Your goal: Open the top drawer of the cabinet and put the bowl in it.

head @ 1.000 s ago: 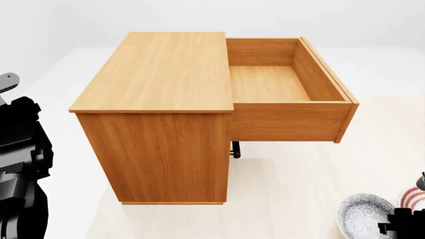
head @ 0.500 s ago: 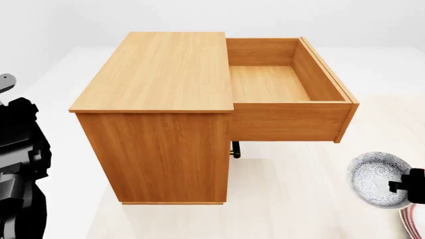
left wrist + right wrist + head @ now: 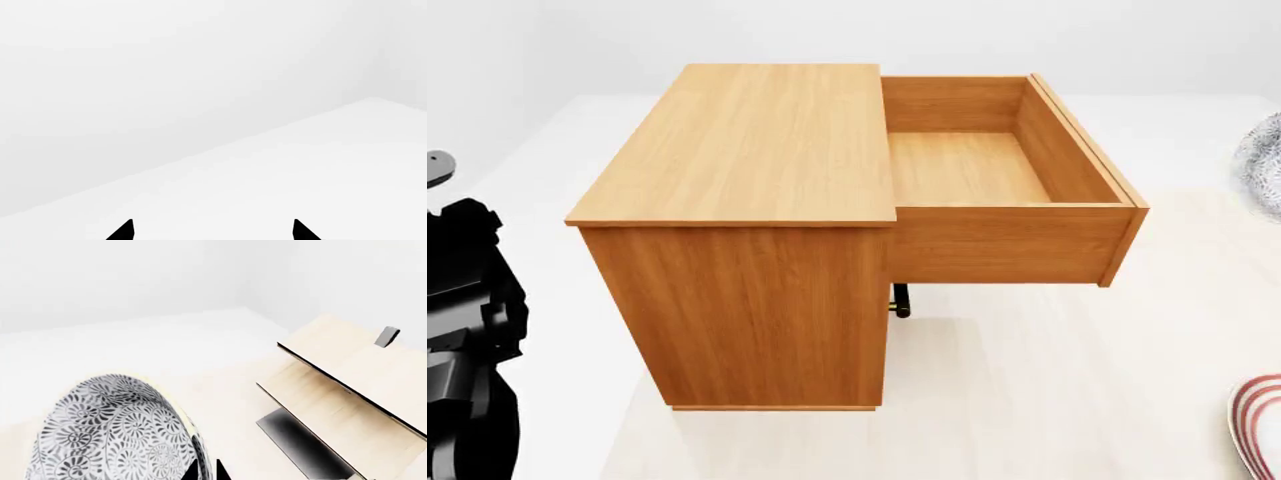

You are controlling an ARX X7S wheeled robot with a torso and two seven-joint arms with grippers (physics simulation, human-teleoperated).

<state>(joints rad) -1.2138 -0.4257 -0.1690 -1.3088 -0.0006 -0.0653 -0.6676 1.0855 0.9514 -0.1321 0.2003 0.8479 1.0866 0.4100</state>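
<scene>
Tool tips of my left tool [image 3: 212,231] poke into the left wrist view as two black points set wide apart, with nothing between them; ahead of them lie only pale floor and white wall.

From the head camera, my left arm [image 3: 467,330] hangs as a black bulk at the left side of the cabinet [image 3: 747,230], well apart from it. The top drawer [image 3: 1001,185] stands pulled fully out, its shallow wooden box bare, its front board facing away from that arm. The bowl [image 3: 1264,165] shows only as a speckled sliver cut by the picture's edge, beyond the drawer's front and raised about level with it, off the floor. My right tool is out of this view. A red-ringed plate [image 3: 1257,425] lies on the floor at the near corner.

Seen from the right wrist, the bowl [image 3: 110,432] sits tilted right against my right tool [image 3: 203,470], whose dark tips pinch its rim, one tip inside and one outside. Past the bowl, well apart from it, the pale-wood cabinet shows tilted, with its drawer open.
</scene>
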